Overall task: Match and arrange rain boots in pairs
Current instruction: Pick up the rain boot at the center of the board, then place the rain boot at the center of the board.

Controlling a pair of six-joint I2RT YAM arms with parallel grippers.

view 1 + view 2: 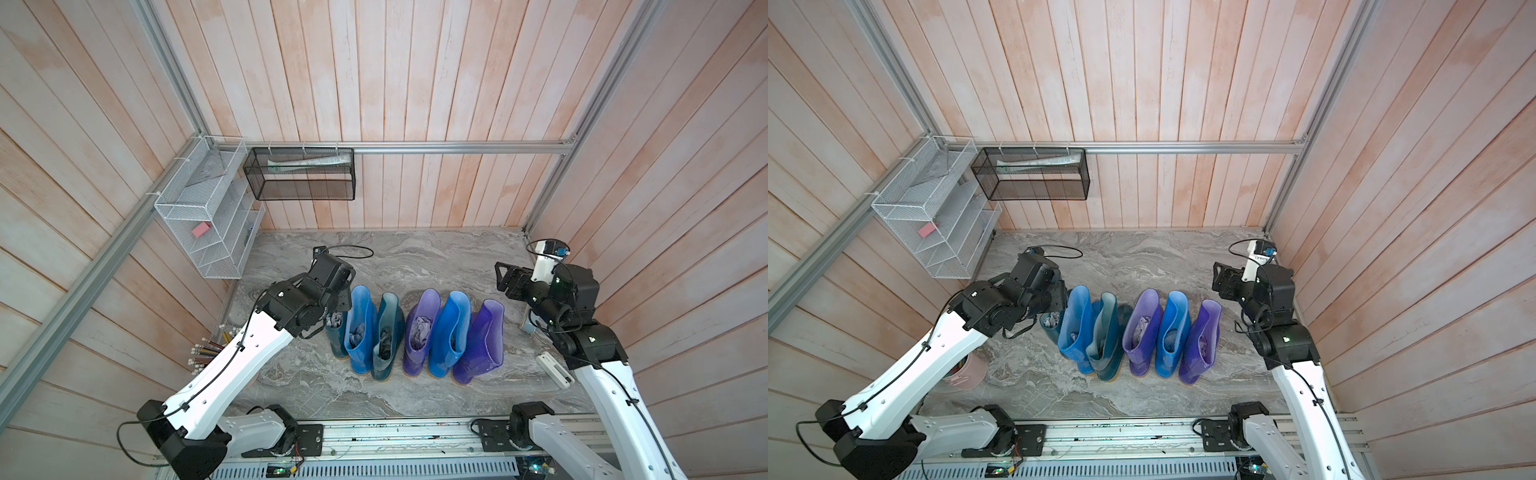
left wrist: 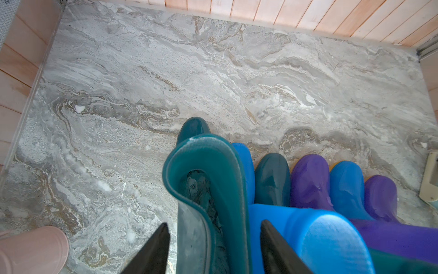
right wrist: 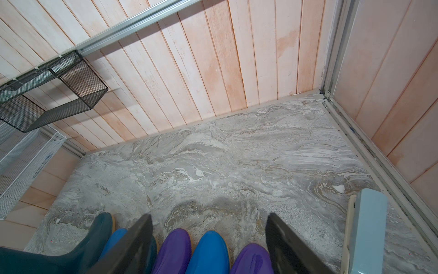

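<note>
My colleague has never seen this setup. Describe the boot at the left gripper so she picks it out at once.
On the marble tabletop six rain boots stand in one row. Take the end nearest the left arm: the dark teal boot there, its rim inside the open left gripper. The other teal boot has neighbours on both sides; this one only a bright blue boot.

Enclosure, seen from the open side. Pale pink-washed plank walls close three sides, framed by an aluminium rail across the back. A black mesh basket hangs from that rail. A white wire rack is fixed to the adjoining wall and holds a pink block. The bench has a grey, marble-veined top under even, soft light.
</note>
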